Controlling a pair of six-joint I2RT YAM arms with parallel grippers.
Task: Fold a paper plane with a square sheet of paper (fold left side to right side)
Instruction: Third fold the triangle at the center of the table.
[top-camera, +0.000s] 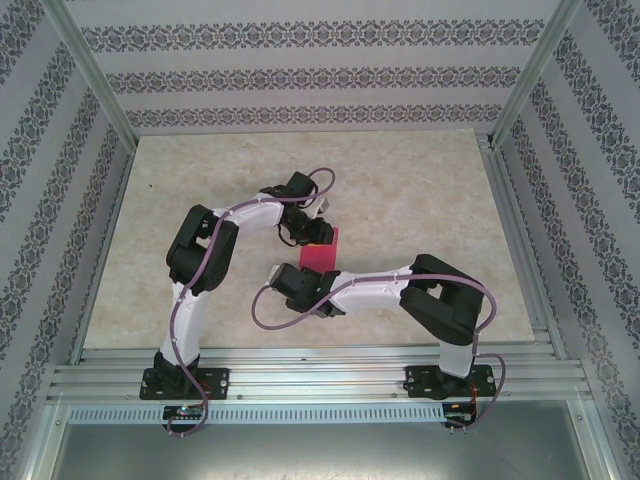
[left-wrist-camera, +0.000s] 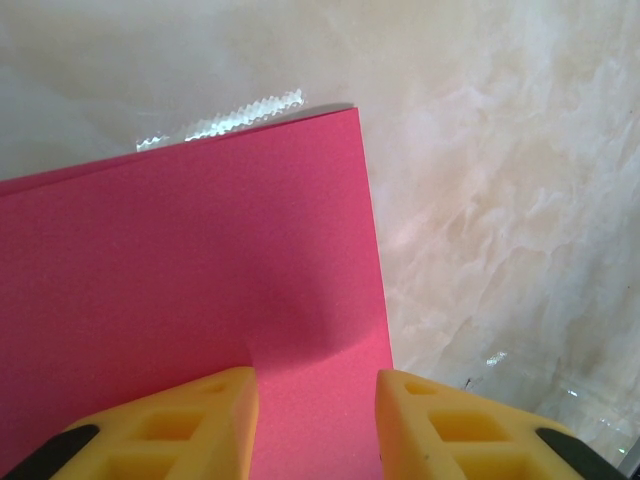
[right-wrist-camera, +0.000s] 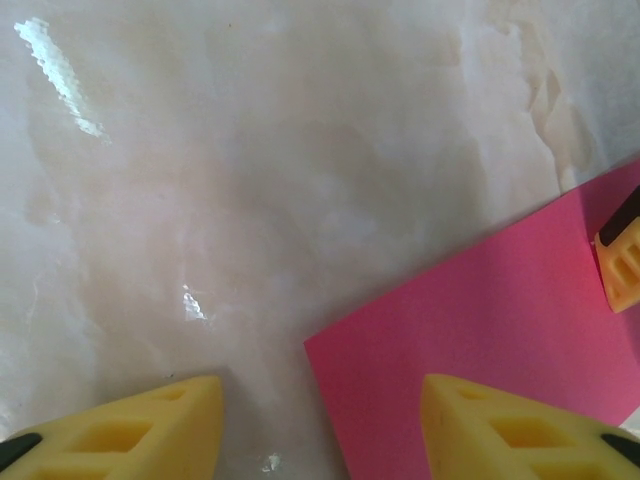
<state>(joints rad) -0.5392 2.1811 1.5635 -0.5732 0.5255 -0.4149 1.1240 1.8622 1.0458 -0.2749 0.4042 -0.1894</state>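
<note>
my left gripper (left-wrist-camera: 315, 385) sits parted over the pink sheet of paper (left-wrist-camera: 190, 280), maybe touching it; my right gripper (right-wrist-camera: 320, 392) hangs half open above its corner on the table (right-wrist-camera: 250, 170).

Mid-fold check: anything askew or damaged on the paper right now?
Only one thing: the pink sheet of paper has a small buckle at its edge, just ahead of the left pincer. Shading there shows it bulging off the table rather than lying flat. No tears visible.
</note>
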